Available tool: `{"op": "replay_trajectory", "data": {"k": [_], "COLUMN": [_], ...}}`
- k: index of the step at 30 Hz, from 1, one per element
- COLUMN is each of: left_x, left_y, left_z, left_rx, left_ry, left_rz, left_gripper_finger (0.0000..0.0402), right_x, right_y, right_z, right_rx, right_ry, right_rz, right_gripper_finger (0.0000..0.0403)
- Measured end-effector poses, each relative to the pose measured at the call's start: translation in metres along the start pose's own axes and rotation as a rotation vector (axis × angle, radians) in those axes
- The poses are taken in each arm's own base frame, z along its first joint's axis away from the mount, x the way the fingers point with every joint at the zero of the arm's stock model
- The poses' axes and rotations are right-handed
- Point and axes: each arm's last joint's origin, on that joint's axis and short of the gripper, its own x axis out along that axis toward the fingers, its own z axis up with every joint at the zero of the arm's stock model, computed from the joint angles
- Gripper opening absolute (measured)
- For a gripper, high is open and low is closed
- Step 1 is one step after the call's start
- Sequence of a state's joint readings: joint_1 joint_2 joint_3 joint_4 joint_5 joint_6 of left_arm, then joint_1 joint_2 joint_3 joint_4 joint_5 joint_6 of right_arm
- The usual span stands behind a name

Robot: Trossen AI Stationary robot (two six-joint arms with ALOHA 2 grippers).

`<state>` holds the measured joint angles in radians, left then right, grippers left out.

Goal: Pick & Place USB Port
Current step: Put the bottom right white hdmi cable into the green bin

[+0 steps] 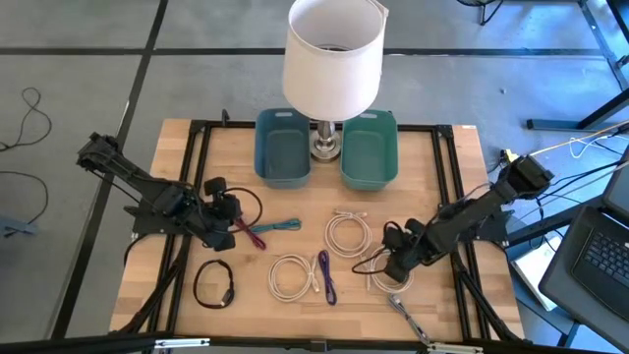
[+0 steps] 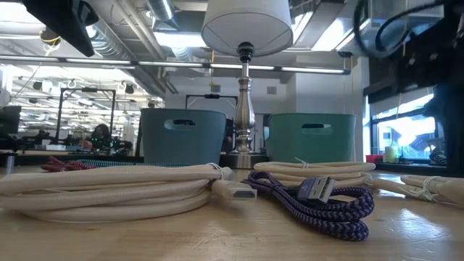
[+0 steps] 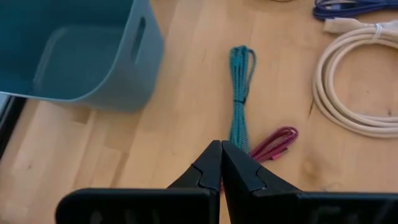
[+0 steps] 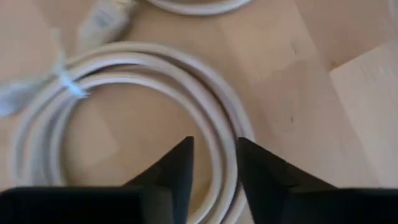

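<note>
Right gripper (image 4: 213, 158) is down low over a coiled white cable (image 4: 124, 81) at the table's front right, fingers slightly parted either side of a strand, though actual contact is hard to judge. Left gripper (image 3: 221, 163) is pinched closed, empty, just short of the teal cable (image 3: 240, 93) and the magenta cable (image 3: 273, 143).

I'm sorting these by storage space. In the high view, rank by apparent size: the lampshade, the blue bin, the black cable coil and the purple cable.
1. Lampshade, though it sits nearer the camera, so this is unsure.
2. Blue bin.
3. Black cable coil.
4. Purple cable.
</note>
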<state>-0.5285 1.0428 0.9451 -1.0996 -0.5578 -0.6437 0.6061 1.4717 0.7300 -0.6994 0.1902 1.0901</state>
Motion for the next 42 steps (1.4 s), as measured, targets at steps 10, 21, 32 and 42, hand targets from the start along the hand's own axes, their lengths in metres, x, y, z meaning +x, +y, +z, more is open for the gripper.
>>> {"op": "replay_trajectory", "data": {"k": [10,21,32,42], "left_x": [0.000,0.000,0.000,0.001], "left_y": [0.001,0.002,0.002,0.003], "left_z": [0.001,0.001,0.001,0.001], "left_rx": [0.002,-0.054,-0.053,-0.046], "left_ry": [-0.030,-0.048,-0.051,-0.082], "left_rz": [0.041,0.060,0.064,0.111], "left_gripper_finger": [0.0003,0.0003,0.0003,0.0003], "right_x": [0.023,0.018,-0.055,-0.114], "right_y": [-0.002,-0.011,0.001,0.014], "right_z": [0.006,0.000,-0.007,0.013], "right_rx": [0.016,0.104,0.139,0.059], "right_ry": [0.016,0.054,0.036,-0.727], "right_rz": [-0.123,-0.218,-0.516,-0.483], "right_gripper_finger": [0.0186,0.0030,0.0030,0.0030]}}
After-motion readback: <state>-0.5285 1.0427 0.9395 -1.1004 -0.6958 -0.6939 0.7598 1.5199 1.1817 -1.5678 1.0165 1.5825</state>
